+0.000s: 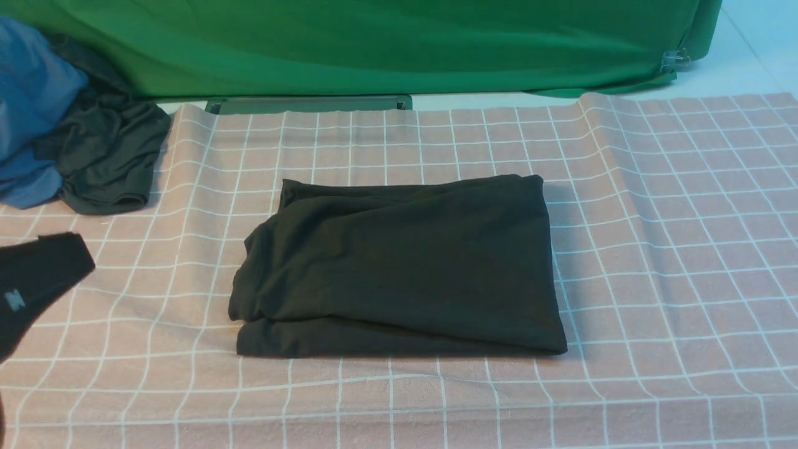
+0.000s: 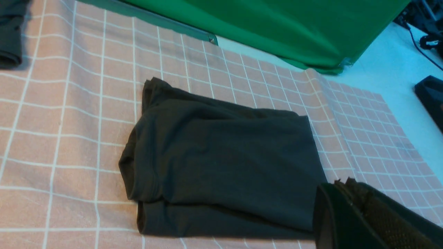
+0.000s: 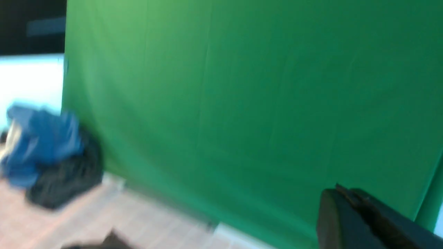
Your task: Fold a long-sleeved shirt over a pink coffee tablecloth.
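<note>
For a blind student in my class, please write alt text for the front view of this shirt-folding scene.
A black long-sleeved shirt lies folded into a rough rectangle at the middle of a pink coffee tablecloth with a white grid. A blue garment and a dark grey garment sit heaped at far left, a green backdrop cloth hangs behind, and nothing touches the shirt.

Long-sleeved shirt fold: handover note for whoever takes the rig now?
Left gripper: shut, empty, raised to the left of the shirt.
Right gripper: shut, empty, raised and facing the green backdrop.
Long-sleeved shirt: folded into a compact rectangle mid pink coffee tablecloth; left edge is a bit lumpy.
Dark grey garment and blue garment are piled at far left.
Done: the fold looks complete.
Left: probably just retracting the arms.
</note>
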